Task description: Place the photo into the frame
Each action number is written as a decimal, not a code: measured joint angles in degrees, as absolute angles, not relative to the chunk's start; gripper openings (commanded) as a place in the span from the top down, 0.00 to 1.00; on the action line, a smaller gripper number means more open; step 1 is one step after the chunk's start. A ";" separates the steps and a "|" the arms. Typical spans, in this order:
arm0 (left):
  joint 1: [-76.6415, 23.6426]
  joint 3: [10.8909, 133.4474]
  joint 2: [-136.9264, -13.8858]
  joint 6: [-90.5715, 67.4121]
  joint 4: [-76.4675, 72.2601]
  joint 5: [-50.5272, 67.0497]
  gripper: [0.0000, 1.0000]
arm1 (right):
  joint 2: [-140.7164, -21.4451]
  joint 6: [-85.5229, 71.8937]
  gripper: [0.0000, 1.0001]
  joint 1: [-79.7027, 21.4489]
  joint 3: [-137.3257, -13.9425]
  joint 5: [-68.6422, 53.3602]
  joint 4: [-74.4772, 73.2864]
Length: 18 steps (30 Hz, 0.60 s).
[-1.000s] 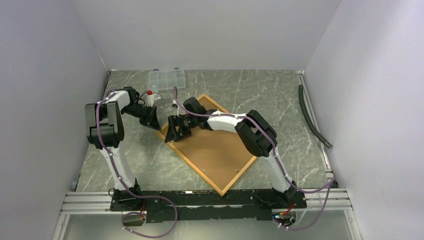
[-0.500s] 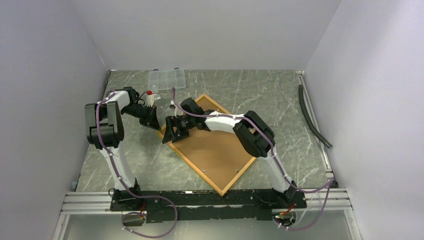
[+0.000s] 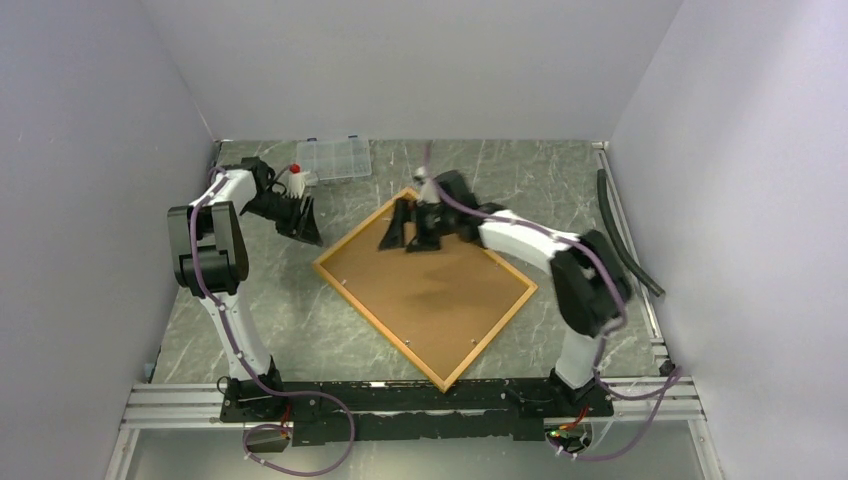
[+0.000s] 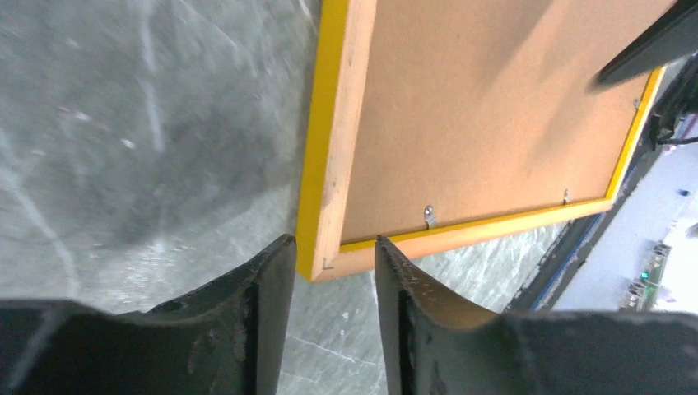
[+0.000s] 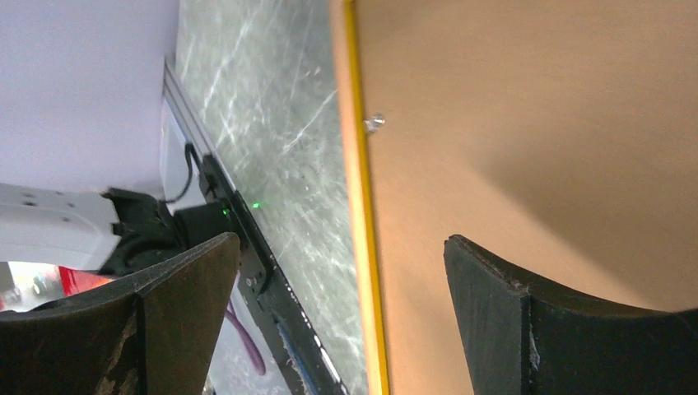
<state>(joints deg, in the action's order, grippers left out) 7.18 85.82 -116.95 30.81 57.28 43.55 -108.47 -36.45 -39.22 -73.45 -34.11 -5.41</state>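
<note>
Swinging off the left corner of the frame (image 3: 430,300), where it was working a second ago, the right arm is now pulling away to the right, while the left arm is drawing back from that same left corner.

Nearest the camera, both arm bases are sitting on the metal rail (image 3: 420,392) at the table's edge. Just beyond it, the frame is lying flat on the grey marbled table (image 3: 290,320), turned like a diamond with its plain brown back facing up and its yellow border showing around the edge. A small metal clip (image 4: 428,216) is showing on the back near the left corner.

Farther in, the left gripper (image 3: 303,225) is hovering over bare table just beside the left corner, its fingers (image 4: 263,321) standing partly apart with nothing between them. The right gripper (image 3: 412,238) is hanging over the brown back with its fingers (image 5: 560,321) spread wide, gripping nothing.

At the back, a clear compartment box (image 3: 335,158) is resting against the wall, well apart from the frame.
</note>
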 measured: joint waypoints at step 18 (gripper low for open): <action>-0.67 96.51 -128.09 24.08 52.27 44.95 0.57 | -61.82 -42.13 0.00 -17.32 -37.82 -16.80 -35.77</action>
<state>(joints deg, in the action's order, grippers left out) -0.67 96.51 -128.09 24.08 52.27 44.95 -61.82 -42.13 -17.32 -37.82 -16.80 -35.77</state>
